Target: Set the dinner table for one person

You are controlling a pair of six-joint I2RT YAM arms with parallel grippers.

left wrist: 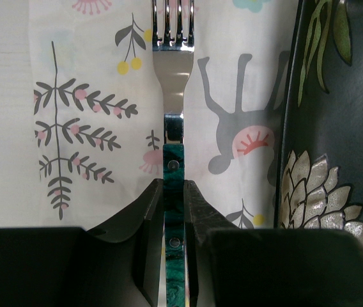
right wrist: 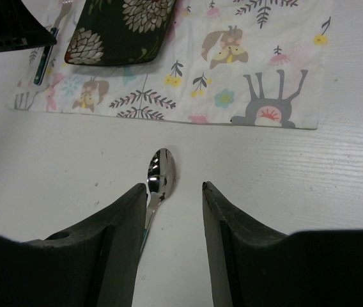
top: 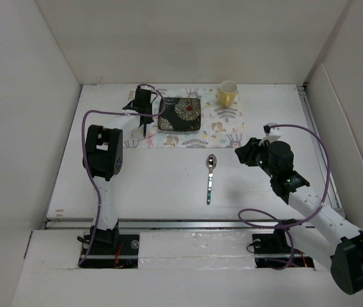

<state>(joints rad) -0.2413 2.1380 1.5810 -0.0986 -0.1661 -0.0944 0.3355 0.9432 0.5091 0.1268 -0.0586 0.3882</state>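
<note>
The white dinner table (top: 162, 188) carries a patterned placemat (top: 223, 131) at the back. A dark floral square plate (top: 180, 114) lies on the mat. My left gripper (top: 144, 115) is at the plate's left side. In the left wrist view it (left wrist: 173, 185) is shut on the green handle of a fork (left wrist: 175, 77), whose tines point away over the mat (left wrist: 92, 96). A spoon (top: 210, 176) lies on the bare table in front of the mat. My right gripper (top: 244, 152) is open and empty. In the top view it (right wrist: 175, 185) hovers to the right of the spoon (right wrist: 161, 173).
A yellow cup (top: 227, 93) stands at the mat's far right corner. White walls enclose the table on the left, back and right. The plate's edge (left wrist: 341, 128) runs close to the right of the fork.
</note>
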